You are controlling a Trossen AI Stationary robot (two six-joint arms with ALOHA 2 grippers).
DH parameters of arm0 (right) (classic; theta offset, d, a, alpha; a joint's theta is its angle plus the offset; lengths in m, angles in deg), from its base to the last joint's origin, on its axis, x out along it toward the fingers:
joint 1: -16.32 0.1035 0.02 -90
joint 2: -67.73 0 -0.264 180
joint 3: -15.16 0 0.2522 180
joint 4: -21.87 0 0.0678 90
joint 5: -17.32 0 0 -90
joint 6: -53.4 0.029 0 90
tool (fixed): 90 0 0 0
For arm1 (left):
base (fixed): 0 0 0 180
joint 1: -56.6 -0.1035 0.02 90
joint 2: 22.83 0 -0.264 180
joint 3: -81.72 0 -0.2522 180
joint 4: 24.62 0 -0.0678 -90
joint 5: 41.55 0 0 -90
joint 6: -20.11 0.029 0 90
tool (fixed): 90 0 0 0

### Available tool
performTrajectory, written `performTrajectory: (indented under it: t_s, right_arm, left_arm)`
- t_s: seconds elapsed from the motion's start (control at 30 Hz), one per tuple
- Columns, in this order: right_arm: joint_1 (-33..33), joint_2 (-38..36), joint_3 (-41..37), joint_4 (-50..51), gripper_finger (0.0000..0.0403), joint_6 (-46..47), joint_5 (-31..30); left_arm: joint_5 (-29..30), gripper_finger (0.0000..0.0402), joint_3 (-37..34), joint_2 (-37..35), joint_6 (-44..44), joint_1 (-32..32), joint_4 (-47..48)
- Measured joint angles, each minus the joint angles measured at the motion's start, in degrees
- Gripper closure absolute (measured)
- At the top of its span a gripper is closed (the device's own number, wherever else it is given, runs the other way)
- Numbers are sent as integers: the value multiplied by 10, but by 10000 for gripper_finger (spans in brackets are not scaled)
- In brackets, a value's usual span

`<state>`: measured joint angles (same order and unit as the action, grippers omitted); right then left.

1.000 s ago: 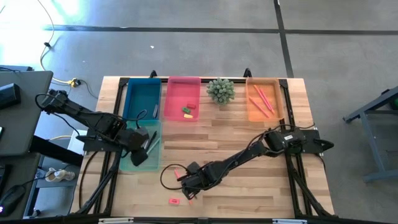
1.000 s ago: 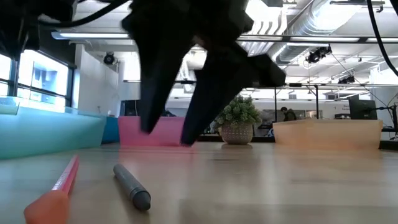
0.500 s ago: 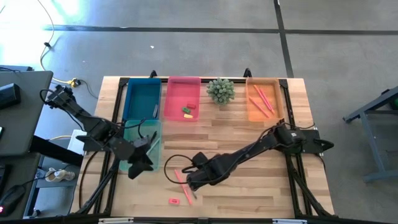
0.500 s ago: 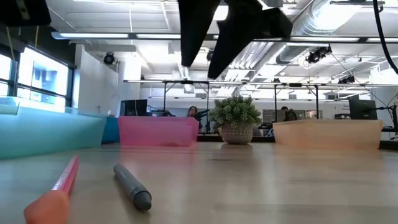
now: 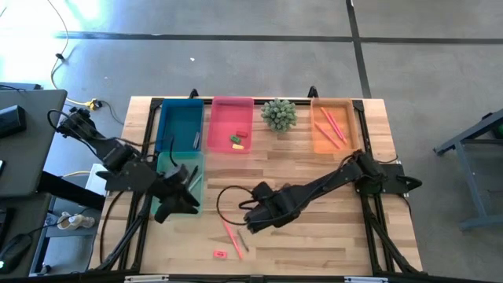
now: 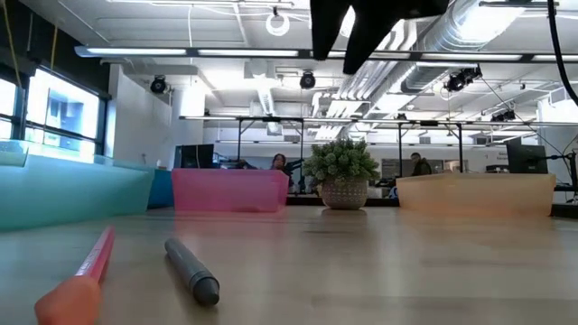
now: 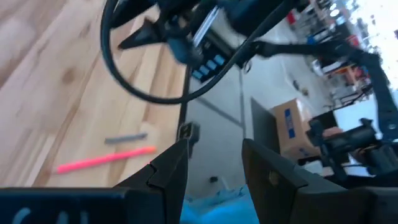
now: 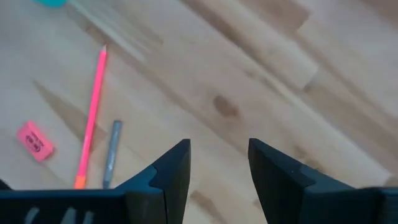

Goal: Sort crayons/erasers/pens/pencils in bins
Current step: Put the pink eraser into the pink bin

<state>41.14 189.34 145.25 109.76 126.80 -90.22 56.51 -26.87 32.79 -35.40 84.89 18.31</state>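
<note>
A salmon-pink pencil (image 5: pixel 229 238) and a short grey stick (image 5: pixel 242 240) lie side by side on the wood near the table's front edge, with a pink eraser (image 5: pixel 220 254) closer to that edge. My right gripper (image 5: pixel 251 220) hangs open above and just beyond them, holding nothing; its wrist view shows the pencil (image 8: pixel 93 118), stick (image 8: pixel 111 152) and eraser (image 8: pixel 34 140) below. My left gripper (image 5: pixel 182 203) is open and empty over the near end of the pale teal bin (image 5: pixel 179 167). Blue (image 5: pixel 179 126), pink (image 5: pixel 232 118) and orange (image 5: pixel 334 141) bins line the far edge.
A round spiky plant (image 5: pixel 279 115) stands between the pink and orange bins. Erasers (image 5: pixel 236 140) lie in the pink bin, pencils (image 5: pixel 330 124) in the orange one, dark sticks (image 5: pixel 191 177) in the teal one. A black cable loops (image 5: pixel 224 206) by the right gripper.
My right gripper has risen off the table from over the pencil and grey stick and drawn back toward the far right; both items stay where they lay. My left gripper has risen, shifted toward the near edge over the teal bin and tipped up toward level.
</note>
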Motion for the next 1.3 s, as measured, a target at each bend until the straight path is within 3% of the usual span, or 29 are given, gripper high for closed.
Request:
performTrajectory:
  t_s: [0.27, 0.5, 0.73, 1.3]
  right_arm:
    - [-2, -29, 0, 80, 249, 12, -39]
    - [-4, -41, 0, 119, 249, 11, -45]
    - [-4, -43, 0, 144, 249, 0, -45]
    - [-5, -43, 0, 153, 249, -19, -51]
  left_arm:
    - [17, 264, 78, 35, 47, -6, 8]
    - [52, 264, 131, 98, 71, -6, 117]
    - [63, 264, 134, 172, 36, 5, 199]
    - [61, 264, 134, 333, -13, 59, 203]
